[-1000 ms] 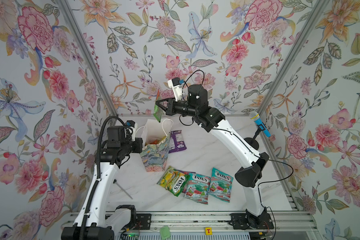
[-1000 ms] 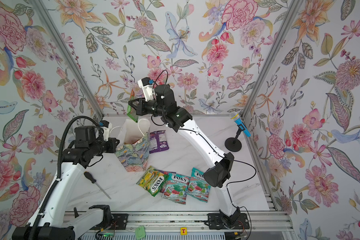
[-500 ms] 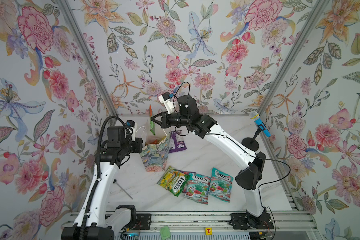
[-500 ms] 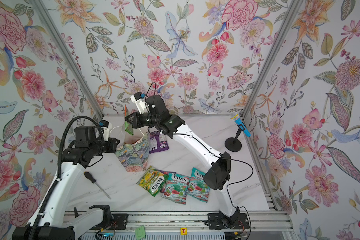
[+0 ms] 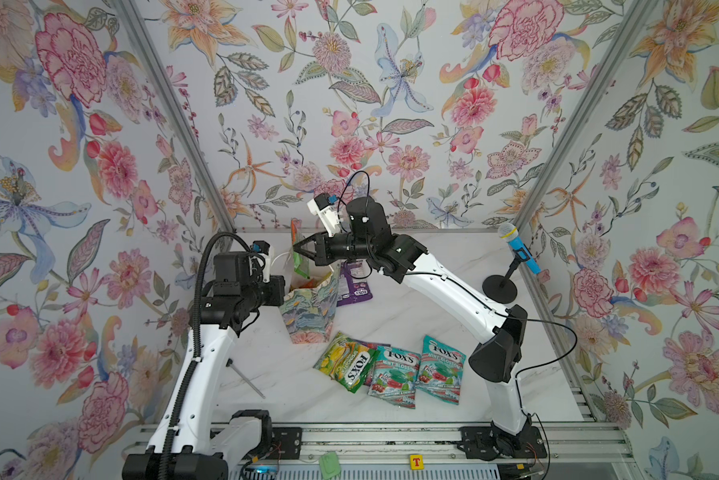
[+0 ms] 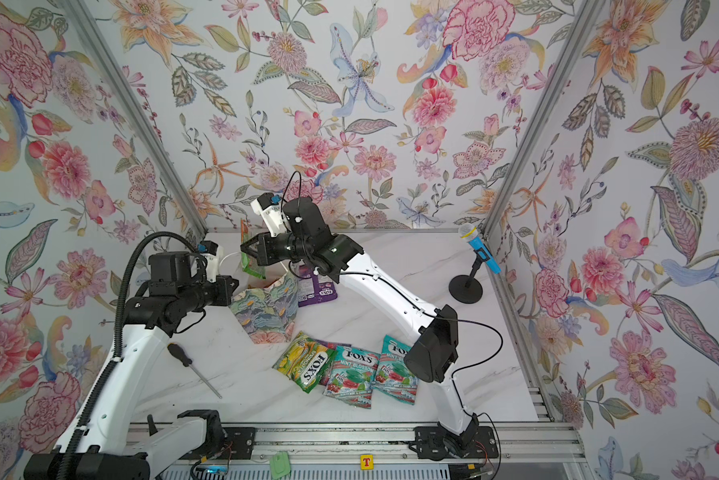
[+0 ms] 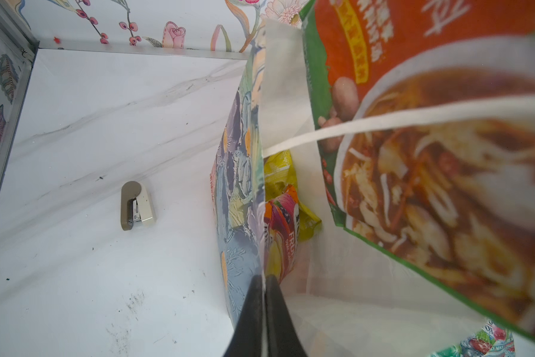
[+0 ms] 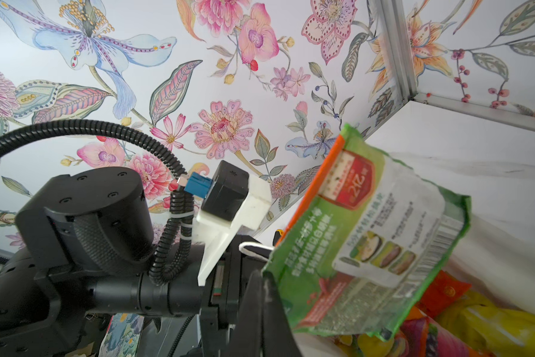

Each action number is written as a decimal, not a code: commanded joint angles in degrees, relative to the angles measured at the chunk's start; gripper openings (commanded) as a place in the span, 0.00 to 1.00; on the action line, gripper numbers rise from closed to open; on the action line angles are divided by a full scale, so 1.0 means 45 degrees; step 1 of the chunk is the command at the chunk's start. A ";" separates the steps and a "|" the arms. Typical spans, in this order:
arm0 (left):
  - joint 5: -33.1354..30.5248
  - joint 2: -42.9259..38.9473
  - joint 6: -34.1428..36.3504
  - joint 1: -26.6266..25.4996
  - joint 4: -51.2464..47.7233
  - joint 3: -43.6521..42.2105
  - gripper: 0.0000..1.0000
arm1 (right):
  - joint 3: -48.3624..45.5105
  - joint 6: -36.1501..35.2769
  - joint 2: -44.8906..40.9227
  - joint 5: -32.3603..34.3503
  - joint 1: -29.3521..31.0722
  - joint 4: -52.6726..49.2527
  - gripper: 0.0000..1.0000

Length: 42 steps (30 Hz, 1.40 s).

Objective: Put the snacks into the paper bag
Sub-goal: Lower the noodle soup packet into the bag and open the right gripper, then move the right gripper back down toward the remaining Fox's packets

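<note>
Right gripper [image 5: 296,248] clamps a flat green-and-orange snack pouch [image 8: 368,247], painted paper gift bag [image 5: 310,309] below it; left gripper [image 7: 264,279] pinches the bag's wall.

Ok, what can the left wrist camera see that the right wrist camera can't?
Only the left wrist view: a stapler on the table, the painted outside of the paper bag, and the left gripper shut on its edge. Only the right wrist view: the left arm, and the right gripper shut on the green packet. Both: that packet over the bag, a yellow pouch inside.
</note>
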 commanded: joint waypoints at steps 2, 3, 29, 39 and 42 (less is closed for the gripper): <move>0.0121 -0.0135 -0.0025 0.0113 -0.0248 -0.0293 0.06 | -0.0223 -0.0007 -0.0755 0.0206 0.0214 0.0219 0.00; 0.0117 -0.0142 -0.0012 0.0104 -0.0248 -0.0299 0.06 | -0.0265 -0.0016 -0.0785 0.0253 0.0267 0.0223 0.00; 0.0130 -0.0246 -0.0008 0.0146 -0.0306 -0.0264 0.06 | -0.3215 0.0113 -0.2804 0.1903 -0.0620 0.1045 0.56; 0.0095 -0.0187 -0.0049 0.0155 -0.0287 -0.0216 0.06 | -0.7268 0.0353 -0.5777 0.2822 -0.2121 0.2450 0.63; 0.0087 -0.0161 -0.0067 0.0153 -0.0287 -0.0206 0.06 | -0.8937 0.0625 -0.6769 0.3074 -0.2649 0.2717 0.66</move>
